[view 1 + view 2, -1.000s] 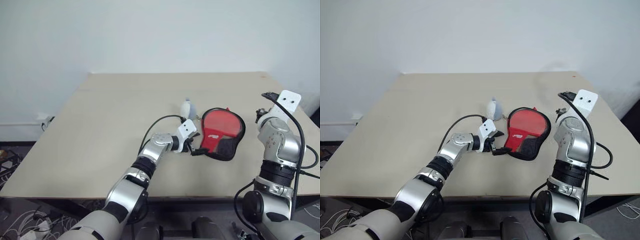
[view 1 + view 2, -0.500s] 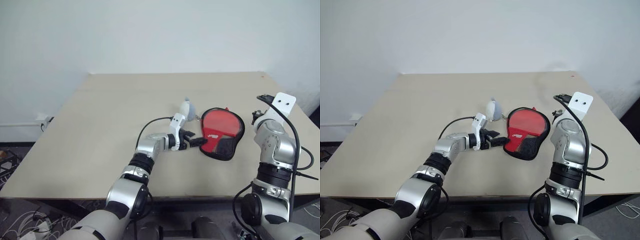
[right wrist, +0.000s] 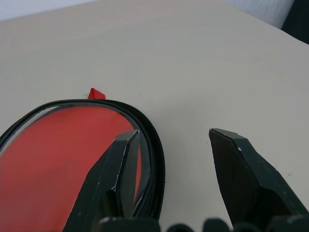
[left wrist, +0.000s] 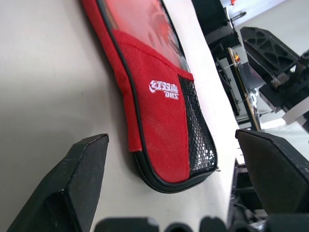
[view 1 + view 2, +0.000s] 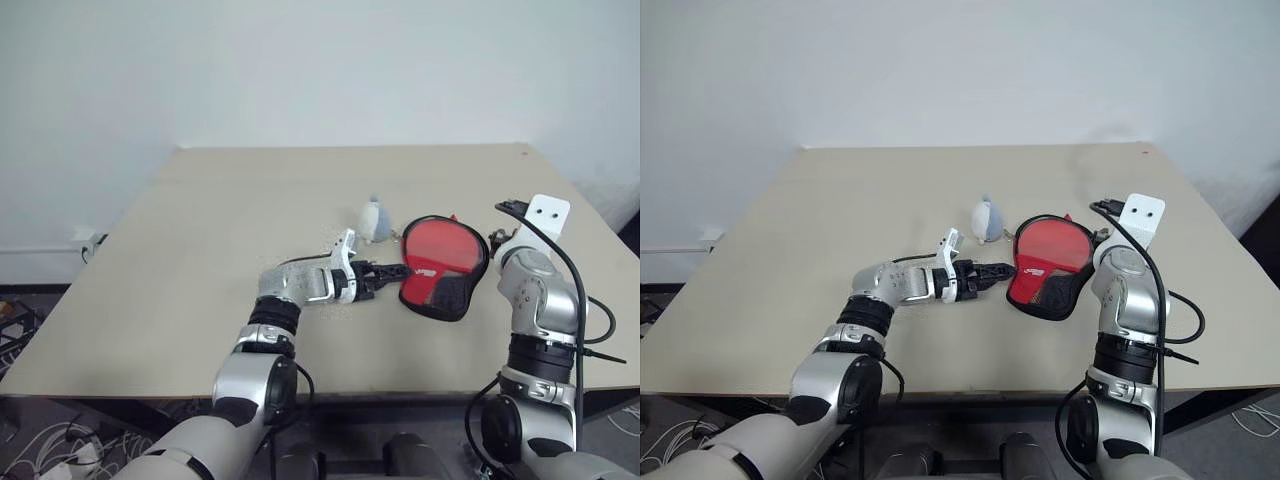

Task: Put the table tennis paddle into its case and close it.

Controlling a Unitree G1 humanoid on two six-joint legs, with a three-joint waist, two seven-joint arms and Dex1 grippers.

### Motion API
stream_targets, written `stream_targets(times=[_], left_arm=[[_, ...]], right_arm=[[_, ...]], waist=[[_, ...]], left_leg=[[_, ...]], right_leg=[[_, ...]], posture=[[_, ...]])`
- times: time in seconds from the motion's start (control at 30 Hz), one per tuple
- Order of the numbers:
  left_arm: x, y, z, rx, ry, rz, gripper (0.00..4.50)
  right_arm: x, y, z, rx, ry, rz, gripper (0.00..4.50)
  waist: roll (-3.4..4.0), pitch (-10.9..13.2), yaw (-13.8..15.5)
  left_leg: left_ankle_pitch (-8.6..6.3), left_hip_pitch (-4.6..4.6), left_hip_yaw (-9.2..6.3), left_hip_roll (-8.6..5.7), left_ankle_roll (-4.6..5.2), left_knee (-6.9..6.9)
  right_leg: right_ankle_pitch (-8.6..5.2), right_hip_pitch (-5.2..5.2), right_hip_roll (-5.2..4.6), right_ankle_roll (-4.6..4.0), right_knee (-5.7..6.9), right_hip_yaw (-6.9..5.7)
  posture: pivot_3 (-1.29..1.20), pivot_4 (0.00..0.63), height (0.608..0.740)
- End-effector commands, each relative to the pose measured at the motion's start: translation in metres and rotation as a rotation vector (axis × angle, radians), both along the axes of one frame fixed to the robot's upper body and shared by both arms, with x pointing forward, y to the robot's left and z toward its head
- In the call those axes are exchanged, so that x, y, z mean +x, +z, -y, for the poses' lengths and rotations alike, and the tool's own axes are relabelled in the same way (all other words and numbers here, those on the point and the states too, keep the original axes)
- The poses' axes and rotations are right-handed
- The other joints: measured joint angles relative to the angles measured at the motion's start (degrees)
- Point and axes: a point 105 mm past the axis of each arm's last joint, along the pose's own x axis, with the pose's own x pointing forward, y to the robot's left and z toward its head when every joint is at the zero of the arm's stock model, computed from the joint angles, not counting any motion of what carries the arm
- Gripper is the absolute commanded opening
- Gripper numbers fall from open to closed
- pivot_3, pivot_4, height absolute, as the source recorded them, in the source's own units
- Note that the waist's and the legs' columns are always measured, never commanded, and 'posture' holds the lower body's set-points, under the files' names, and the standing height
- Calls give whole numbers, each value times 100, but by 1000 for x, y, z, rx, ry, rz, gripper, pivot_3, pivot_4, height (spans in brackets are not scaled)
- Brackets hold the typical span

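The case (image 5: pixel 441 282) lies flat on the table, red with a black zip rim, a white logo (image 4: pixel 164 88) and a black mesh patch (image 4: pixel 197 137). A smooth round red face (image 3: pixel 58 150) shows inside the rim. I cannot tell whether it is the table tennis paddle, and no handle shows. My left gripper (image 5: pixel 388 276) is open. It points at the case's left edge, just short of it, with nothing between the fingers (image 4: pixel 72 188). My right gripper (image 3: pixel 173 133) is open above the case's far right rim and holds nothing.
A small grey-white rounded object (image 5: pixel 374 220) stands just beyond the left gripper, next to the case. The beige table (image 5: pixel 220 240) stretches wide to the left and back. Its front edge is near the arms and its right edge is close behind the right arm.
My left wrist has rolled and the hand has stayed at about the same height, with the gripper still at the case's left edge. My right arm has shifted left, closer to the case.
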Motion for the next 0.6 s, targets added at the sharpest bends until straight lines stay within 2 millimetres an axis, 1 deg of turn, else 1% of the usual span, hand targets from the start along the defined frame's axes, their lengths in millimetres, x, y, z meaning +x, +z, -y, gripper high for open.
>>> stream_targets(times=[0.03, 0.2, 0.47, 0.6], left_arm=[[2, 15, 8, -46, -4, -16, 4500], [-5, 7, 16, -30, -17, -72, 4500], [-8, 2, 29, -46, -14, -117, 4500], [-9, 1, 31, -52, -18, -133, 4500]], right_arm=[[2, 18, -1, -21, 4, 70, 2480], [1, 17, -1, -17, 1, 72, 2480], [-1, 13, -5, -4, -4, 74, 2480], [-3, 11, -5, 6, -16, 75, 2480]], waist=[[0, 0, 0], [0, 0, 0], [0, 0, 5], [0, 0, 9]], left_leg=[[0, 0, 0, 0, 0, -1], [0, 0, 0, 0, -1, -2], [7, 2, 0, -2, -13, -1], [7, 2, -1, -3, -14, -1]], right_leg=[[0, 0, 0, 0, 0, 0], [0, -1, 0, 0, -1, 0], [0, 4, 0, -1, 0, 0], [0, 5, 0, 0, -1, 0]], posture=[[0, 0, 740], [0, 0, 740], [0, 0, 740], [0, 0, 740]])
